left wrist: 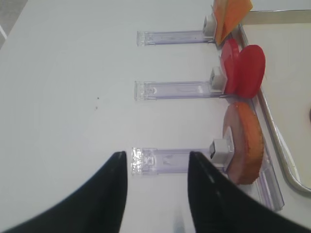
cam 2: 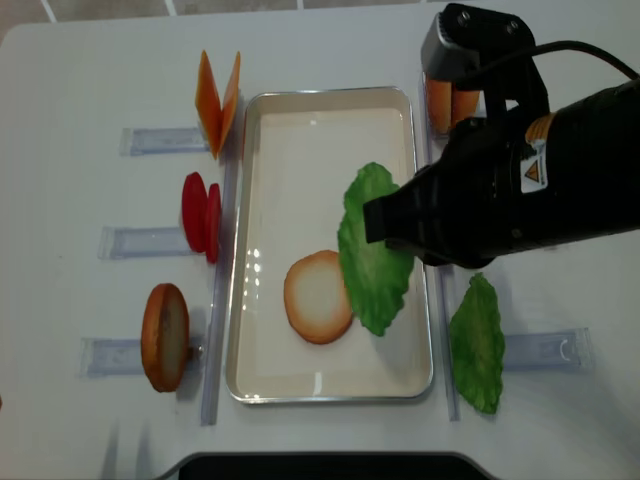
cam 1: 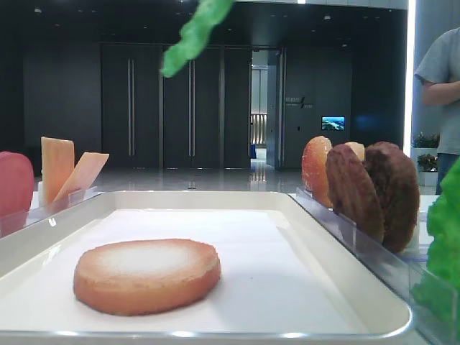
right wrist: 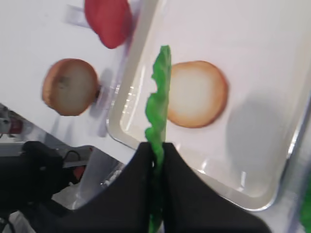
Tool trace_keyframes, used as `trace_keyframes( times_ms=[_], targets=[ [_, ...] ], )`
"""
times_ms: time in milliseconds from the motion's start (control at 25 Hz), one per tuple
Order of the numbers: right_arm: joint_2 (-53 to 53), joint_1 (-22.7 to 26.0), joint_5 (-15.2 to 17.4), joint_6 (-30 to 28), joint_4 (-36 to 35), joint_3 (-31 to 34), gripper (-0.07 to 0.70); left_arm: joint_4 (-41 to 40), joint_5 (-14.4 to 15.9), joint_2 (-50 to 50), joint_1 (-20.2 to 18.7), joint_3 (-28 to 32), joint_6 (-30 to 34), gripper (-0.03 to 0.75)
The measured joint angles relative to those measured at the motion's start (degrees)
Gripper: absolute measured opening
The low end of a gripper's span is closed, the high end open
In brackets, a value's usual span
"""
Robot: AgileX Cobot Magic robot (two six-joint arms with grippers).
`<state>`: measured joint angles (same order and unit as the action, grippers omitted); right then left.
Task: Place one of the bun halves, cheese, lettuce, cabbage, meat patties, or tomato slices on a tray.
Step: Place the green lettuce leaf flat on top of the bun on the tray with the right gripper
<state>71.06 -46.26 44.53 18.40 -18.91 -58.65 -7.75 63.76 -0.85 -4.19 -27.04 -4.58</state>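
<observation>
My right gripper is shut on the edge of a ruffled green lettuce leaf and holds it in the air above the white tray. From above, the lettuce hangs over the tray's right half, overlapping a bun half that lies flat on the liner with its pale face up. The bun half sits alone on the tray. My left gripper is open with nothing in it, over bare table left of the tray, near the end of a clear holder.
Left of the tray, holders carry cheese, tomato slices and an upright bun half. On the right stand dark meat patties and another green leaf. My right arm partly covers the right-hand holders. A person stands behind.
</observation>
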Motion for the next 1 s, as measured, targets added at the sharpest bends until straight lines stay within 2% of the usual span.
trace_keyframes(
  times_ms=[80, 360, 600, 760, 1000],
  targets=[
    [1.51, 0.0, -1.68, -4.97, -5.5, 0.0, 0.015, 0.0, 0.0, 0.0, 0.0, 0.0, 0.0, 0.295],
    [10.86, -0.2, -2.85, -25.04, -24.58, 0.0, 0.015, 0.0, 0.0, 0.0, 0.0, 0.0, 0.0, 0.218],
    [17.34, -0.2, -4.72, -39.7, -36.07, 0.0, 0.015, 0.0, 0.0, 0.0, 0.0, 0.0, 0.0, 0.148],
    [20.18, -0.2, -7.07, -44.37, -39.4, 0.0, 0.015, 0.0, 0.0, 0.0, 0.0, 0.0, 0.0, 0.101],
    [23.42, 1.51, -8.85, -46.75, -40.9, 0.0, 0.015, 0.0, 0.0, 0.0, 0.0, 0.0, 0.0, 0.044]
  ],
)
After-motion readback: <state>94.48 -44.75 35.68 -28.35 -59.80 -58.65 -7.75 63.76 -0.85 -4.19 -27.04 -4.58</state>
